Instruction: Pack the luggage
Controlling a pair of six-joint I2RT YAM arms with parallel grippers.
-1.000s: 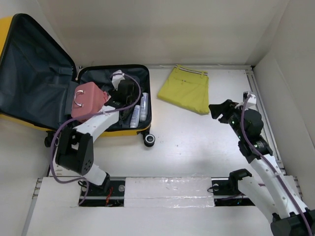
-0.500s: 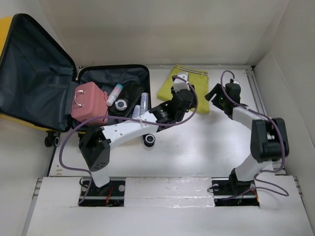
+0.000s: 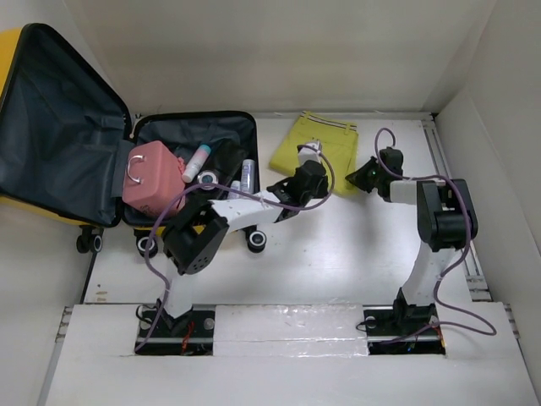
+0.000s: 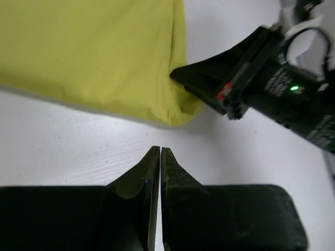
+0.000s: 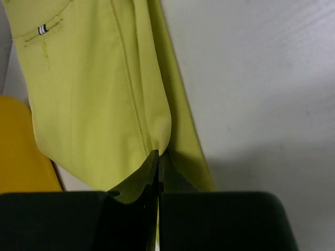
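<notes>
The luggage (image 3: 59,127), a yellow suitcase with dark lining, lies open at the far left. A folded yellow-green garment (image 3: 319,148) lies on the table to its right. My right gripper (image 3: 362,177) is shut on the garment's (image 5: 94,89) near right edge, and a fold of cloth is pinched at its tips (image 5: 158,153). My left gripper (image 3: 324,188) is shut on nothing. In the left wrist view its tips (image 4: 159,149) hover over bare table just short of the garment's corner (image 4: 89,52), with the right gripper (image 4: 178,76) ahead to the right.
A pink case (image 3: 152,173) and several bottles and tubes (image 3: 241,179) lie in the suitcase's lower half. A black wheel (image 3: 256,240) sticks out at its near corner. White walls enclose the table, with a rail (image 3: 452,211) along the right side.
My left arm swung out of the suitcase over to the garment and its jaws shut. My right gripper came in to the garment's right edge and shut on the cloth.
</notes>
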